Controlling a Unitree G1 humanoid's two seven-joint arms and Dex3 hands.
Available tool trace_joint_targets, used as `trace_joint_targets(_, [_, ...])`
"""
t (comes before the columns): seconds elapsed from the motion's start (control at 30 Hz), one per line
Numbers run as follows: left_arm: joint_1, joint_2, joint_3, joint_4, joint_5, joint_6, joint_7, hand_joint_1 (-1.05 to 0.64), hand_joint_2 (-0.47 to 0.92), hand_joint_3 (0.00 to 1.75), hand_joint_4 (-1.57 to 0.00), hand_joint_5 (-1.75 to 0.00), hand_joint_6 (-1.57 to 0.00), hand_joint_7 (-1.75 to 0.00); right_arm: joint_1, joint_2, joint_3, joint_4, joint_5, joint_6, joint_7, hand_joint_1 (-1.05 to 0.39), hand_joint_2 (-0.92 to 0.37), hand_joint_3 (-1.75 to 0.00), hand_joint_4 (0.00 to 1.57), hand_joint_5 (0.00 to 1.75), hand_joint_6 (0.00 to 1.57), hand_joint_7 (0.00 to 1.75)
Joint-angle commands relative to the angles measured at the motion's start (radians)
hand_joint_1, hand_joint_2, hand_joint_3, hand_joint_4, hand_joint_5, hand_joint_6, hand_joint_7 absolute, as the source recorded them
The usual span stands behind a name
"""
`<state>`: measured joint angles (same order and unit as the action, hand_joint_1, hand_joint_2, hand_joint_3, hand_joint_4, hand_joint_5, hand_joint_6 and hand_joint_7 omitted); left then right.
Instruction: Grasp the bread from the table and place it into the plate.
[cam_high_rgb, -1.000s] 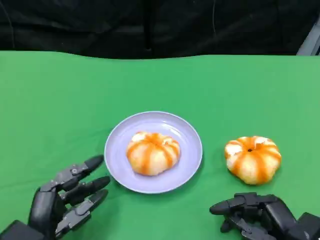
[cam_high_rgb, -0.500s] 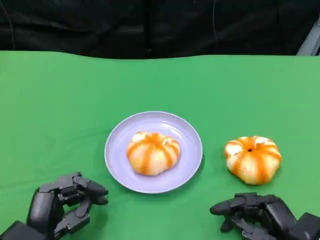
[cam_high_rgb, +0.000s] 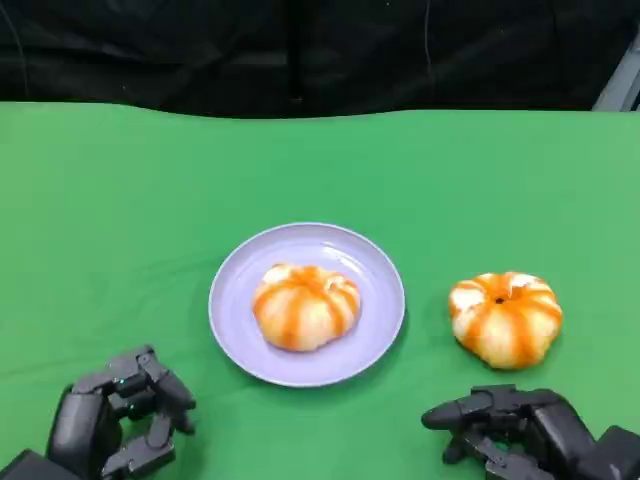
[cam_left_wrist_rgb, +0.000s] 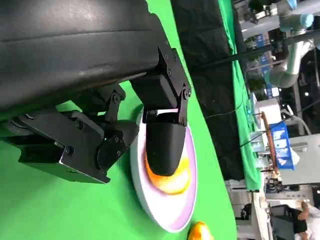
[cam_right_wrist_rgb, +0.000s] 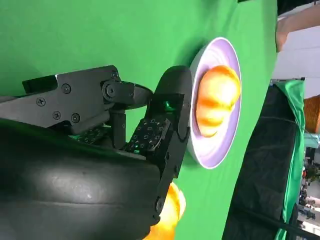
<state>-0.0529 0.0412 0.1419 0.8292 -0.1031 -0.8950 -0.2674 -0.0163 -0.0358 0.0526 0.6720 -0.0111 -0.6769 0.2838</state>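
Plate (cam_high_rgb: 232, 322): a pale lilac dish sits near the middle of the green table (cam_high_rgb: 120, 200), a little toward the near edge.
Bun on the plate (cam_high_rgb: 305, 306): an orange-striped bread roll rests inside the dish, at its centre.
Bun on the table (cam_high_rgb: 506, 318): a second striped roll lies on the cloth to the right of the plate, near it but not touching, toward the near right part of the table.
Left hand (cam_high_rgb: 120, 415): at the near left edge, fingers curled in on themselves with nothing between them, apart from the plate.
Right hand (cam_high_rgb: 520, 430): at the near right edge, just short of the loose roll, one finger stretched toward the middle and the rest bent; it holds nothing.
Left wrist view: its own fingers (cam_left_wrist_rgb: 165, 142) hang in front of the plate (cam_left_wrist_rgb: 165, 212) and partly cover the roll on it (cam_left_wrist_rgb: 175, 182); the loose roll (cam_left_wrist_rgb: 200, 232) peeks in at the frame's edge, and beyond the table stands lab equipment with a person.
Right wrist view: the plate (cam_right_wrist_rgb: 220, 50) is seen edge-on with its roll (cam_right_wrist_rgb: 215, 102), and the loose roll (cam_right_wrist_rgb: 170, 212) sits right behind the hand's fingers (cam_right_wrist_rgb: 170, 115).
Backdrop (cam_high_rgb: 300, 50): black cloth runs along the far edge.
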Motion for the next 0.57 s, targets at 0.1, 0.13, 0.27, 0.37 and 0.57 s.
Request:
trace_joint_targets(0.1, [0.011,0.026,-0.013,-0.002,0.022,-0.038,0.004,0.06,0.5,1.19,-0.91,-1.53,-0.93,-1.4,0.019,-0.021,-0.005,-0.014,0.001,-0.001,-0.008,-0.11,-0.92,-0.36,0.81,1.15,1.15,0.22])
trace_joint_targets(0.13, [0.011,0.025,-0.013,-0.002,0.024,-0.038,0.006,0.06,0.49,1.21,-0.93,-1.52,-0.95,-1.37,0.021,-0.022,-0.005,-0.015,0.001,-0.002,-0.008,-0.11,-0.92,-0.37,0.81,1.15,1.15,0.22])
trace_joint_targets(0.27, [0.012,0.025,-0.016,-0.001,0.032,-0.039,0.014,0.07,0.48,1.26,-0.96,-1.5,-0.99,-1.32,0.023,-0.023,-0.004,-0.017,0.0,-0.002,-0.009,-0.11,-0.92,-0.36,0.81,1.15,1.15,0.22])
trace_joint_targets(0.37, [0.013,0.026,-0.017,-0.001,0.029,-0.034,0.007,0.07,0.48,1.26,-0.96,-1.5,-0.99,-1.32,0.024,-0.024,-0.004,-0.022,-0.003,0.005,-0.014,-0.11,-0.92,-0.36,0.81,1.15,1.15,0.22])
trace_joint_targets(0.57, [0.008,0.024,-0.02,0.001,0.017,-0.023,-0.005,0.06,0.47,1.26,-0.95,-1.5,-0.99,-1.34,0.023,-0.024,-0.007,-0.03,0.002,0.016,-0.017,-0.11,-0.92,-0.35,0.8,1.12,1.15,0.21])
